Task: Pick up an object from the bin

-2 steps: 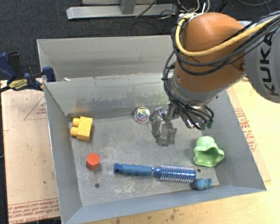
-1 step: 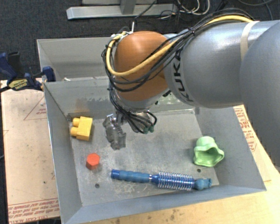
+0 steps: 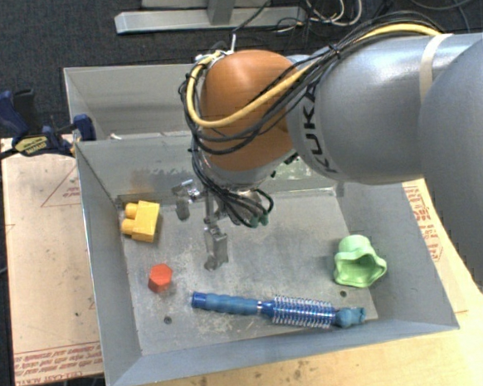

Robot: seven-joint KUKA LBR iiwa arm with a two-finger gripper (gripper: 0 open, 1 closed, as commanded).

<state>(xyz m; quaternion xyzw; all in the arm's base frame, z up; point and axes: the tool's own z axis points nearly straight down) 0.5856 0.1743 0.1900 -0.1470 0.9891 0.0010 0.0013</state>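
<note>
Jaws spread, empty, over bare floor of the bin (image 3: 104, 240), clear of blue brush (image 3: 275, 308).

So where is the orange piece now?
The orange piece lies in the left part of the bin, below the yellow block, left of the pincer and near the handle end of the brush.

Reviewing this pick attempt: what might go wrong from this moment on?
1. The gripper hangs over bare floor of the grey metal bin, with nothing under it; going straight down would likely grasp nothing.
2. The nearest things, the small red-orange cylinder and the long blue bristle brush, are small or thin; an off-centre grab might let them slip.
</note>
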